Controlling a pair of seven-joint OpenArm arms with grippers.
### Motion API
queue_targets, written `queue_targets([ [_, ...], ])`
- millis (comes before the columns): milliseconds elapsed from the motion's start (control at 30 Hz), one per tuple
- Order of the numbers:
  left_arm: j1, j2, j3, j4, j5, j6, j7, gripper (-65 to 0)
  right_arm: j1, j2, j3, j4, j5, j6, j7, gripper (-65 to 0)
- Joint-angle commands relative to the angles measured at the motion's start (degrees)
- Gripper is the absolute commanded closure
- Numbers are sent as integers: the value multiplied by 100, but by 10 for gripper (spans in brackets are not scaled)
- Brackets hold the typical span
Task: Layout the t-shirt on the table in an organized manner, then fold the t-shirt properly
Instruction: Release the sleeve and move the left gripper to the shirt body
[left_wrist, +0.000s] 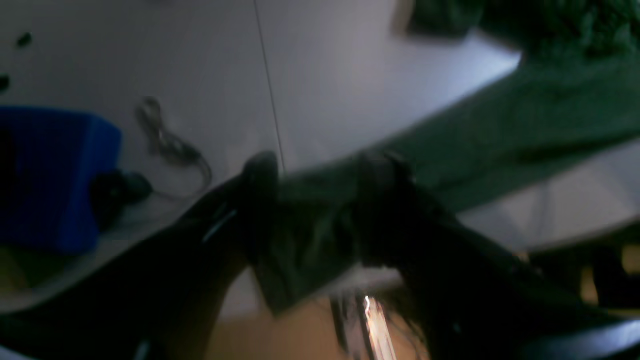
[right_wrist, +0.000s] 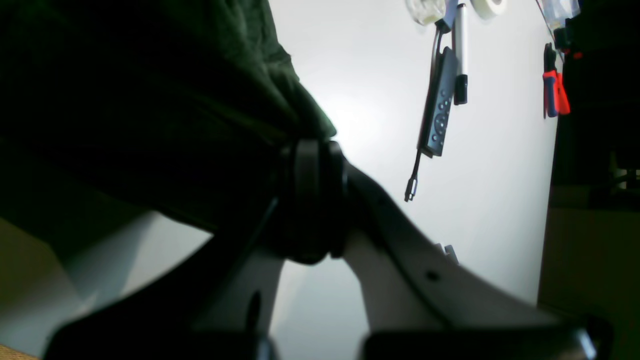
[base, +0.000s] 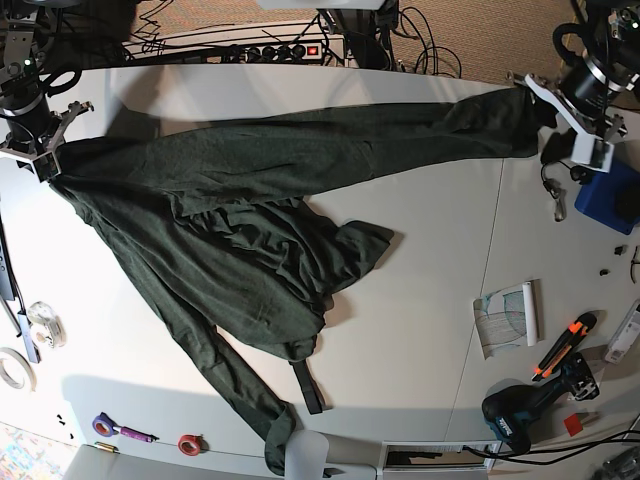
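In the left wrist view, which is blurred, we are seeing the left end effector (left_wrist: 320, 195) moving part open above a bunched edge of the dark green t-shirt (left_wrist: 525, 120). Its two dark fingers (left_wrist: 260, 175) are not yet pressing the cloth. The fabric is stretching toward the upper right over the white table (left_wrist: 340, 90). A blue box (left_wrist: 50, 175) and a loose cable (left_wrist: 170, 142) are lying at the left.

In the right wrist view, we are watching the right end effector (right_wrist: 312, 150) pinching a gathered fold of the t-shirt. A grey remote (right_wrist: 437, 110) and a red-handled tool (right_wrist: 552, 92) are lying beyond.

In the base view, we are finding both arms reaching to the table's far corners. Only the right one is holding the t-shirt, while the rest is sprawling across the table toward the near edge.
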Motion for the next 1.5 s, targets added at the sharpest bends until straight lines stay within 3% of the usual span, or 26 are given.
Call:
queue_targets([
  [0, -4, -44, -39, 72, -114, -7, -332, -271, 0, 120, 66, 81, -11, -74, 164, 0],
  [100, -240, -7, -37, 72, -186, -31, -870, -271, 0, 120, 66, 81, -9, -74, 334, 0],
  [267, -894, -2, 208, -138, -278, 52, -883, -270, 0, 120, 66, 81, -9, -74, 402, 0],
  [333, -1075, -42, 662, -516, -184, 234, -905, -270, 0, 120, 66, 81, -9, -74, 402, 0],
  [600, -2505, -48, 2962, -2949, 717, 232, -1193, -271, -2, 120, 66, 81, -11, -74, 422, 0],
  [733, -3167, 13, 3602, -3397, 1082, 254, -1141, -271, -2, 120, 66, 81, -9, -74, 422, 0],
  [900, -3657, 81, 4205, -3757, 1296, 577, -1119, -271, 0, 120, 66, 81, -11, -72, 422, 0],
  [1233, -4656, 369, 4701, -5307, 1604, 654, -1316, -271, 0, 118, 66, 81, -9, -74, 446, 0],
  [1467, -4922, 557, 4701, -5643, 1333, 208, -1241, -271, 0, 118, 66, 81, -9, -74, 446, 0],
])
